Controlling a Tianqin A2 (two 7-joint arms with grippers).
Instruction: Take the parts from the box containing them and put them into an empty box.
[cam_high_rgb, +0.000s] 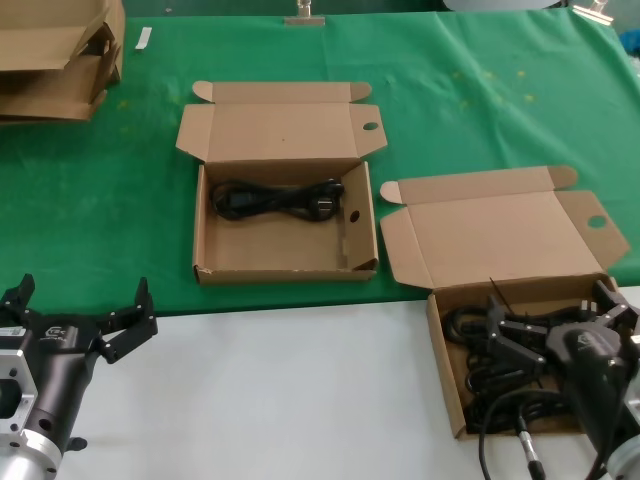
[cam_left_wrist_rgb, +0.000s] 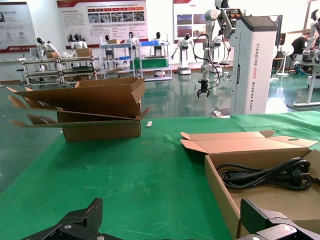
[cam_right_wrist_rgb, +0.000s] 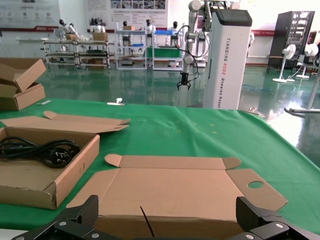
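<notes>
green table (cam_high_rgb: 480, 110), two open boxes (cam_high_rgb: 285, 225), cardboard box stack (cam_high_rgb: 55, 55)

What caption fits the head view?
Right gripper open over cords in the near box; one cord lies in the far box.

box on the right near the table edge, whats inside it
The right box holds a tangle of coiled black power cords with the open right gripper held above them. The gripper and arm cover much of the inside, so the number of cords is unclear.

Matt brown cardboard boxes (cam_high_rgb: 285, 262) are lying on a green cloth-covered counter (cam_high_rgb: 480, 110); coiled black cords (cam_high_rgb: 280, 198) are showing a rubbery sheen.
</notes>
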